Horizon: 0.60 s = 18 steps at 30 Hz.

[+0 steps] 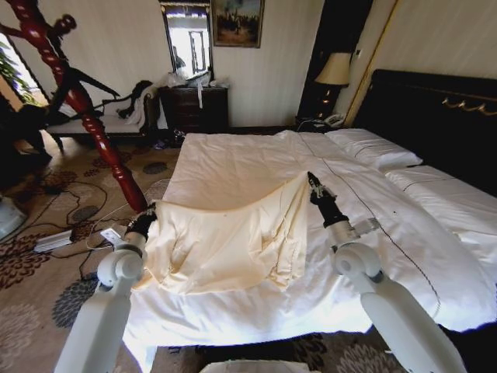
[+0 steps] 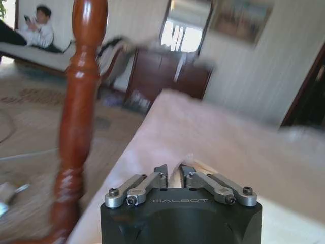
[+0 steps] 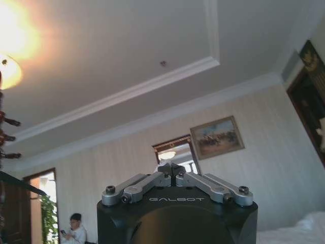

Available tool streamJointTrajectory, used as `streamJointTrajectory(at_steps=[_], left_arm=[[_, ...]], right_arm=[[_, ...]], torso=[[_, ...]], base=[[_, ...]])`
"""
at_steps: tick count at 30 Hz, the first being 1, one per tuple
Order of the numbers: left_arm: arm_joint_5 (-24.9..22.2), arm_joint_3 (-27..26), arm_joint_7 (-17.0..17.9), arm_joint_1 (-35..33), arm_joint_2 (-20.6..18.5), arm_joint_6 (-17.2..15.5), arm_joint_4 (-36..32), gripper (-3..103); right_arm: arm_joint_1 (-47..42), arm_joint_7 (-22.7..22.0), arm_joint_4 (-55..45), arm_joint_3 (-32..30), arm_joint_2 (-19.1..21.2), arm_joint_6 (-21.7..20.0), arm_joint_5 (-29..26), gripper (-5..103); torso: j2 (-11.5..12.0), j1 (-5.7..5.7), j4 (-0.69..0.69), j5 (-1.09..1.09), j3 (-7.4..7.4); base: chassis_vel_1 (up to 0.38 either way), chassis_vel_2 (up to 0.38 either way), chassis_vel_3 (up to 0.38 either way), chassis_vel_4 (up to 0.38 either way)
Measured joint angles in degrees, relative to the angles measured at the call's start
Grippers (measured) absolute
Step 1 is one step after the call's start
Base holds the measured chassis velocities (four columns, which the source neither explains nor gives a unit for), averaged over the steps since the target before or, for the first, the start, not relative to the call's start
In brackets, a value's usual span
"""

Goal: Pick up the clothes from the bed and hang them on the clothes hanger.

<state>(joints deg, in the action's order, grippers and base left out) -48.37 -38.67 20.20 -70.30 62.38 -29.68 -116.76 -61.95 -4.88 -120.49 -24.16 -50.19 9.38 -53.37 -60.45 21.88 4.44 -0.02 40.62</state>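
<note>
Nearest the camera in the head view, both arms reach forward over the near side of the bed point(image 1: 256, 155). Between them the cream-yellow top point(image 1: 225, 241) hangs stretched like a sling, its lower part draped over the near edge of the mattress.

At about 9 o'clock from the top's middle, the left gripper point(image 1: 147, 215) is opening at one corner of the fabric; the left wrist view shows its fingertips point(image 2: 161, 175) drawn narrow on a fold of the pale cloth point(image 2: 184, 160). At about 2 o'clock, the right gripper point(image 1: 313, 183) holds the opposite corner lifted off the sheets, and in the right wrist view its fingers point(image 3: 163, 170) are pressed together, pointing up towards the ceiling.

Beyond the left arm, at 10 o'clock, the reddish wooden coat stand point(image 1: 78, 101) leans across the carpet. Farther back lie the white pillows point(image 1: 373, 148) against the dark headboard point(image 1: 435, 116), and a dark dresser point(image 1: 194, 109) stands by the far wall.
</note>
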Motion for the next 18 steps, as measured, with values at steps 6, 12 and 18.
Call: streamJointTrajectory(at_steps=[6, 12, 18], left_arm=[[1.1, -2.9, 3.2, -5.6, -8.5, -12.4, -6.4, 43], [-2.3, -6.9, -0.8, -5.5, -12.5, -1.8, -11.2, 64], [-8.3, -14.1, -1.5, 3.6, -21.5, 10.7, -7.1, 86]], right_arm=[[-2.2, -0.6, -5.4, -2.7, 4.3, -0.3, -1.4, 0], [-2.3, -2.1, -7.5, -4.0, 6.2, -0.7, -2.5, 0], [-2.4, -1.9, -7.3, -4.0, 5.5, -0.3, -1.6, 0]], torso=[[0.0, -0.01, 0.06, 0.0, -0.01], [0.0, -0.01, 0.0, -0.02, -0.01], [0.0, -0.01, 0.02, 0.04, -0.01]], base=[[0.0, 0.0, 0.0, 0.0], [0.0, 0.0, 0.0, 0.0], [0.0, 0.0, 0.0, 0.0]])
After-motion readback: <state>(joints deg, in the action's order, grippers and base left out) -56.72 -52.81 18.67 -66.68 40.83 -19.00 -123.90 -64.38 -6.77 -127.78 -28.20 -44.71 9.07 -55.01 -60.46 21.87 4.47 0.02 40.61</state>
